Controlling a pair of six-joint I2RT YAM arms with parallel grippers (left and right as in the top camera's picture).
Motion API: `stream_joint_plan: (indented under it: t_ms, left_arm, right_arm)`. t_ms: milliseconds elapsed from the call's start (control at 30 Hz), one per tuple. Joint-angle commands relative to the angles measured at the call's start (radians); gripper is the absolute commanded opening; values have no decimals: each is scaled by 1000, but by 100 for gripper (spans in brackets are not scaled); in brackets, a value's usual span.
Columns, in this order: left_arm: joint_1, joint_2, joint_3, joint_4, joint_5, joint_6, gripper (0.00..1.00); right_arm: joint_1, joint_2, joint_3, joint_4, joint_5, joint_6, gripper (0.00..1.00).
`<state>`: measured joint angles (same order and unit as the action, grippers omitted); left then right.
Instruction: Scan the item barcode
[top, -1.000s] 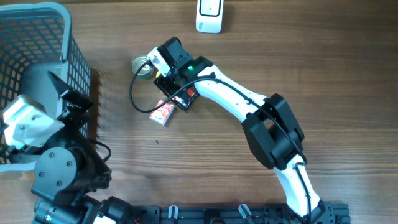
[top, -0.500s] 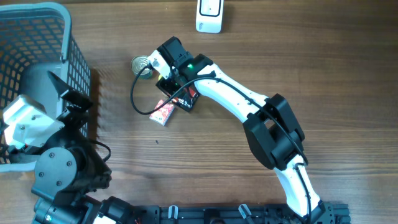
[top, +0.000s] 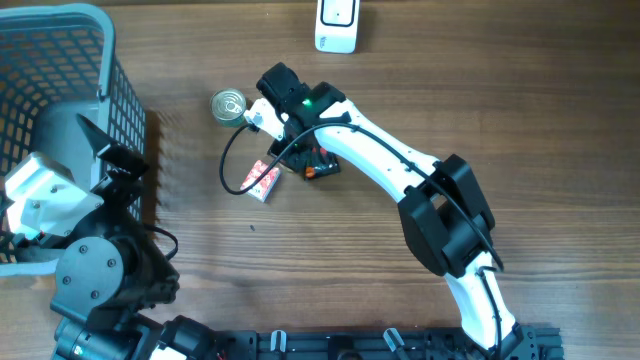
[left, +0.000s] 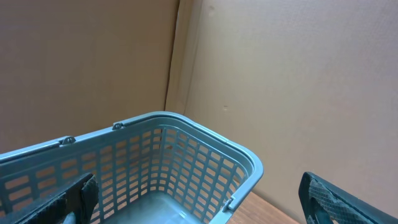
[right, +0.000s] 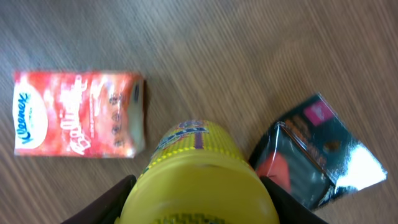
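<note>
The right gripper clasps the yellow tub; the left gripper gapes, idle.

Two arms: one reaching, one folded.
The right arm stretches from 5 o'clock toward 11, right gripper clamped on a yellow container. The left arm sits folded at 8 o'clock, left gripper spread wide.

Brown wood-grain table, plain tan cardboard walls behind
</note>
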<state>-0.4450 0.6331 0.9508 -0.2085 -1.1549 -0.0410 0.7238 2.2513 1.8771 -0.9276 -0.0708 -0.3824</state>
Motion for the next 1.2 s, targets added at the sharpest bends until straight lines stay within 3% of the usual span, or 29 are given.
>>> stream_joint_plan:
  t_ms: [0, 233, 433, 667, 800, 967, 1167]
  left_arm:
    - [5, 0, 12, 3, -14, 11, 100]
    - [5, 0, 12, 3, -14, 11, 100]
    - [5, 0, 12, 3, -14, 11, 100]
    - [5, 0, 12, 3, -14, 11, 100]
    - [5, 0, 12, 3, -14, 11, 100]
    - [5, 0, 12, 3, -14, 11, 100]
    - [5, 0, 12, 3, -14, 11, 100]
  right_arm:
    - [0, 49, -37, -109, 40, -80, 51]
    - [-33, 49, -37, -251, 40, -50, 49]
    - [-84, 49, -37, -300, 39, 249, 60]
    - [-94, 49, -37, -318, -48, 461, 61]
    - [-94, 49, -37, -307, -58, 692, 64]
    - [-94, 49, -37, -282, -58, 1080, 61]
    - [-94, 49, -37, -256, -58, 1353, 57]
